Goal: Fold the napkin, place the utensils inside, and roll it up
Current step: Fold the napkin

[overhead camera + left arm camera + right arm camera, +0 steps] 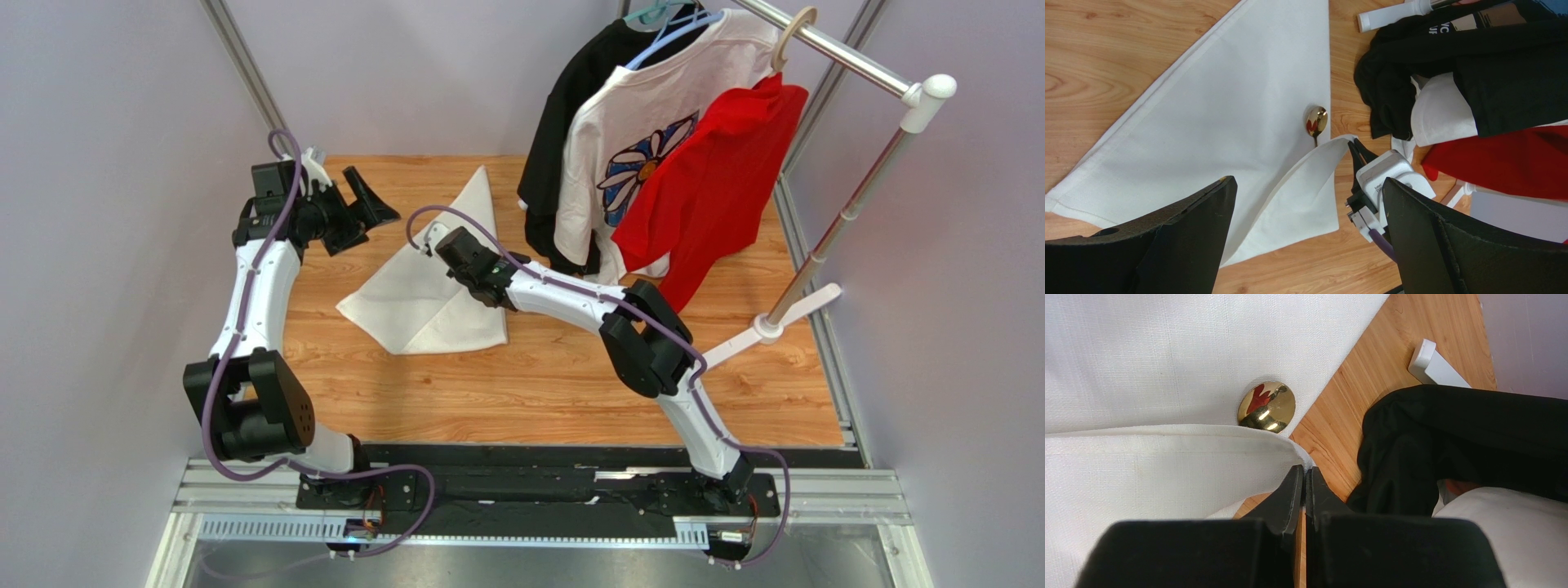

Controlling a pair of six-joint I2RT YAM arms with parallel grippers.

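Top external view: one white napkin [423,288] lies on the wooden table [552,392], from its middle toward the far edge, with one point reaching toward that edge. One garment rack [846,221] stands at the right side of the table and carries three shirts: one black shirt [558,147], one white shirt [613,135] with a blue flower print, and one red shirt [724,172]. The left gripper [362,218] hangs above the table near the far left corner, beside the napkin and apart from it, with its two fingers spread wide and nothing between them. The right gripper [429,239] is over the right part of the napkin. Left wrist view: one spoon [1316,120] lies on the napkin just inside its right edge. Only the gold bowl and a short piece of the dark handle show; the rest runs under a raised flap of the cloth. The corner of that flap ends at the tips of the right gripper [1355,147]. Right wrist view: the right gripper [1305,478] has its two fingers pressed together, with the tips touching the hem at the flap corner. Whether cloth is pinched between them cannot be told. The spoon bowl [1267,407] sits just beyond the flap edge, close to the fingertips.
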